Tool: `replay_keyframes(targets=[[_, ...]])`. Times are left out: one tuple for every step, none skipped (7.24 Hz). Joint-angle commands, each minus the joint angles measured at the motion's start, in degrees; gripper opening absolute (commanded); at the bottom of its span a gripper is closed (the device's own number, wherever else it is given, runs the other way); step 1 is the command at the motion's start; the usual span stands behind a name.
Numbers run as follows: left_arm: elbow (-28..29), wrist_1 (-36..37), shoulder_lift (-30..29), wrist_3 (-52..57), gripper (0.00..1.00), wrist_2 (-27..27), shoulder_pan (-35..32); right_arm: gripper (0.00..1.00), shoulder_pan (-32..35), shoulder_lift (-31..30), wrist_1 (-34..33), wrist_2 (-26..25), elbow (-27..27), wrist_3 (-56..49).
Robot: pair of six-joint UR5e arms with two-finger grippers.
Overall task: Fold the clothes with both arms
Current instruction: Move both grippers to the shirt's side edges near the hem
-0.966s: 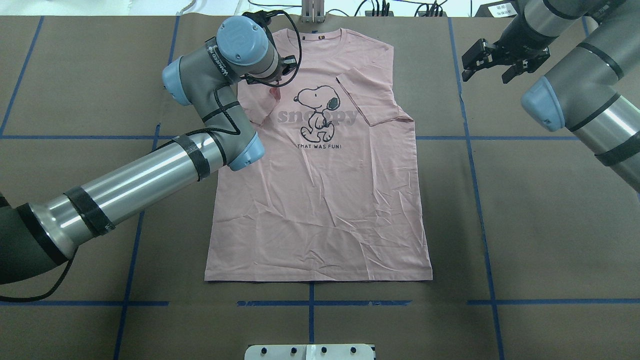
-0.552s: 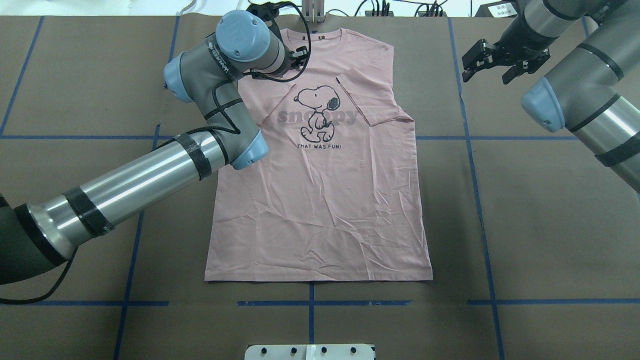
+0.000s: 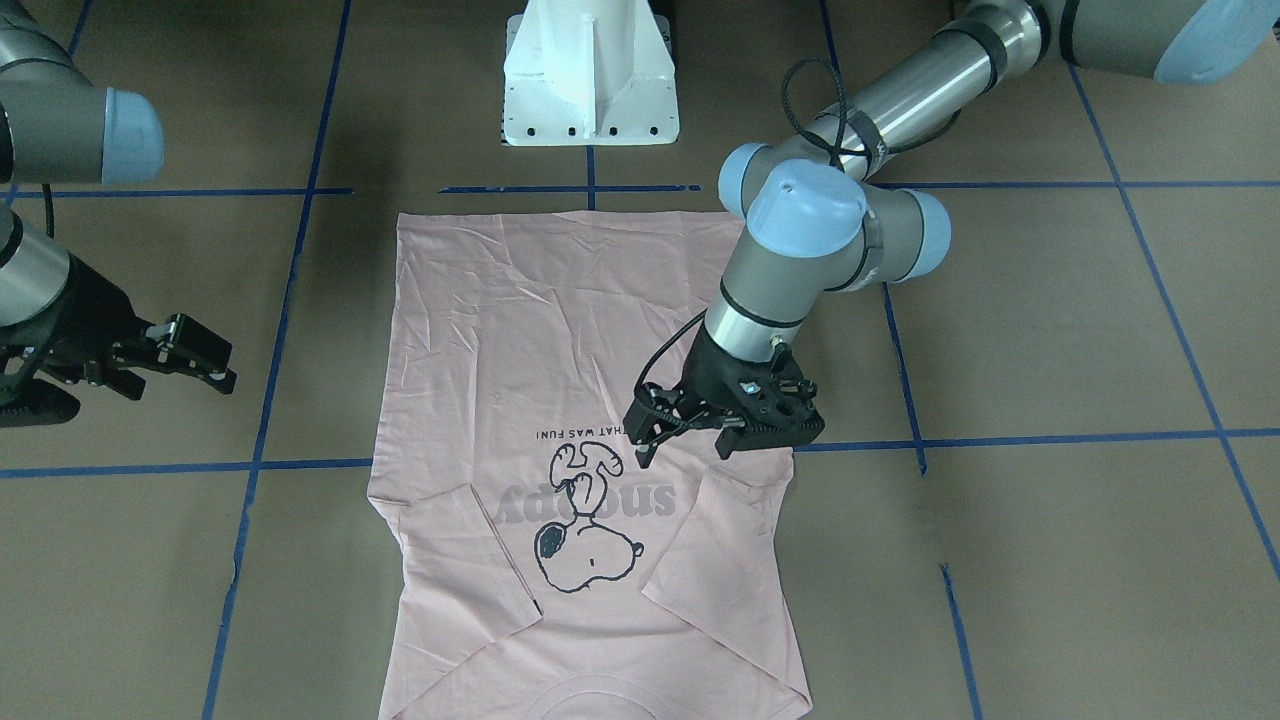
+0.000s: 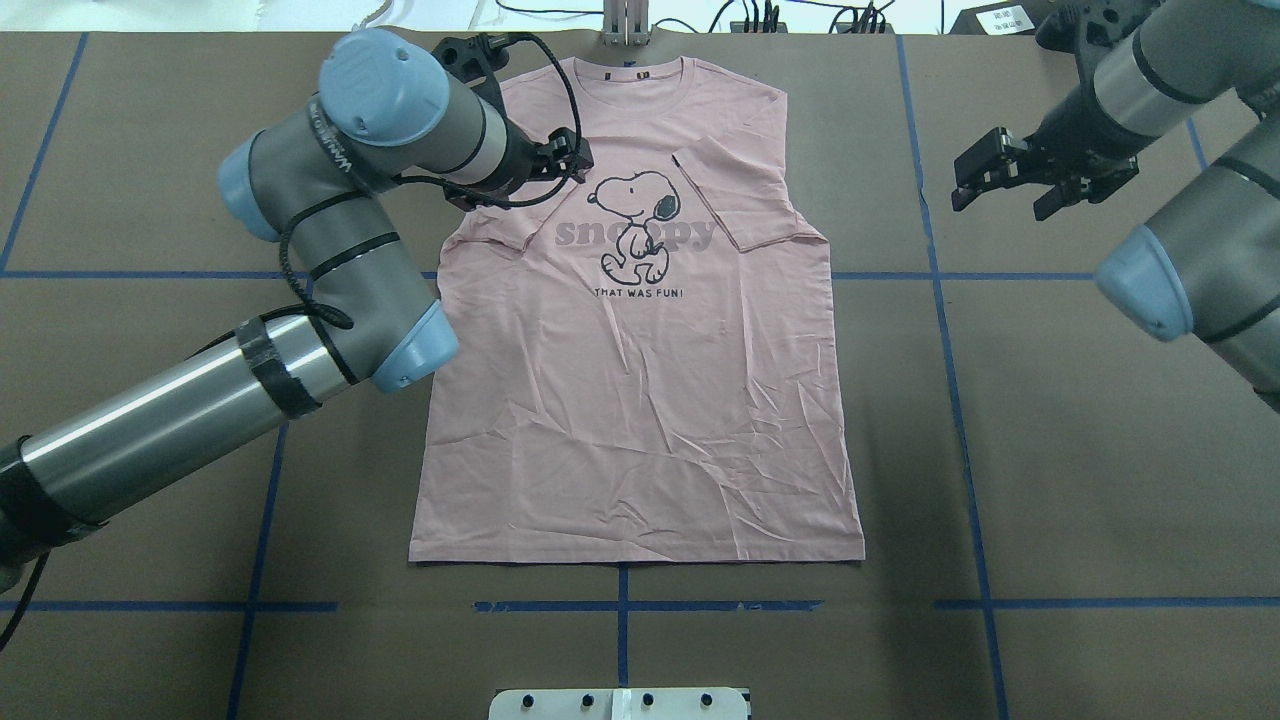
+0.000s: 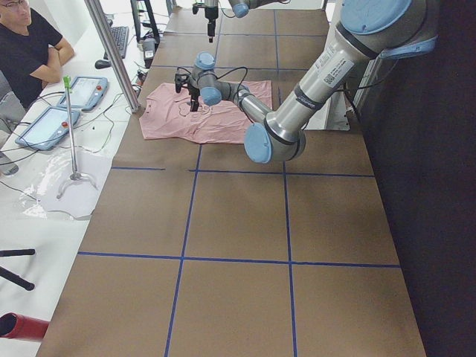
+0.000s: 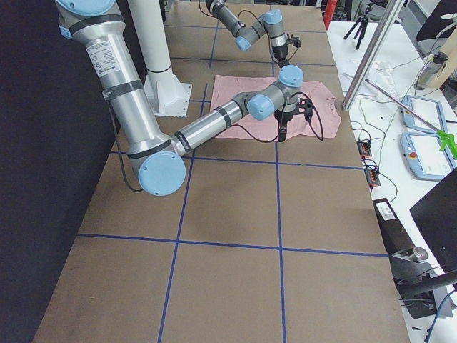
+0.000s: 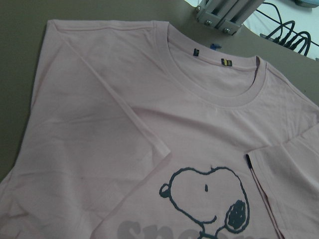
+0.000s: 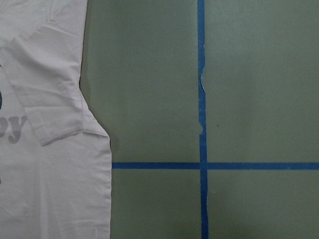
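While the T-shirt (image 4: 640,400) lies flat on the table (image 4: 1050,450), sleeves folded inward, both of your grippers hold nothing.
You see the left gripper (image 3: 685,450), jaws parted, over the chest beside the dog print (image 4: 635,225); the right gripper (image 4: 1005,198), jaws parted too, hangs over bare table beside the shirt.

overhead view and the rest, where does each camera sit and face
Overhead: behind the robot, looking down at the t-shirt; left claw, right claw.
Front: across the table, facing the base; arms mirrored.
Left side: table end; left arm near.
Right side: opposite end; right arm near.
Left wrist: over the collar; no robot.
Right wrist: over blue tape; no robot.
Overhead and left wrist share the dog print.
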Motion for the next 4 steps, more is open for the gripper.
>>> replay_keyframes(targets=[[-18.2,6.3,12.2,4.1,1.00,-0.8,2.1,1.00,-9.6,-8.2,0.1,-11.2,13.1,12.5],[-23.0,6.3,16.4,4.7,1.00,-0.9,2.9,1.00,-16.8,-8.2,0.1,-16.4,15.1,21.2],[-24.2,7.5,18.1,4.5,1.00,-0.4,3.5,1.00,-23.7,-8.1,1.0,-22.3,16.3,26.6],[-25.1,8.2,18.9,4.4,1.00,0.1,4.2,1.00,-30.6,-8.1,1.2,-28.2,16.5,32.1]])
